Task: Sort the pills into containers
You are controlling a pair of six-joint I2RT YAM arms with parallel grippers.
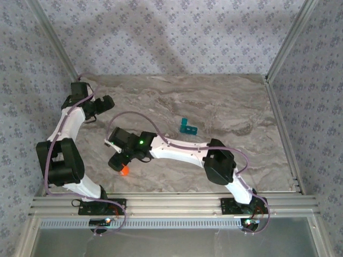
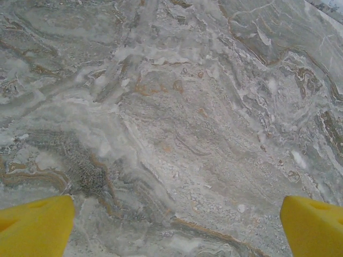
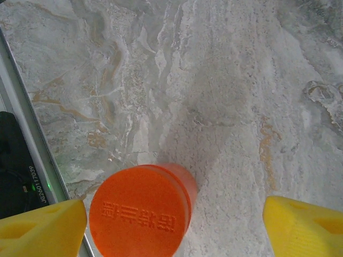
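Organiser (image 1: 187,127) long axis diag., upper-left to lower-right.

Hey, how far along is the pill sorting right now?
Barely started. Done: nothing; the teal organiser sits on the table, away from both arms. In hand: the right gripper is open around the capped orange bottle, not yet gripping it. The left gripper hangs open above bare tabletop. Left: grasp the bottle, uncap it, sort every pill.

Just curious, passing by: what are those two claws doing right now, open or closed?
Left gripper: open, empty.
Right gripper: open, orange bottle between its fingers, not gripped.
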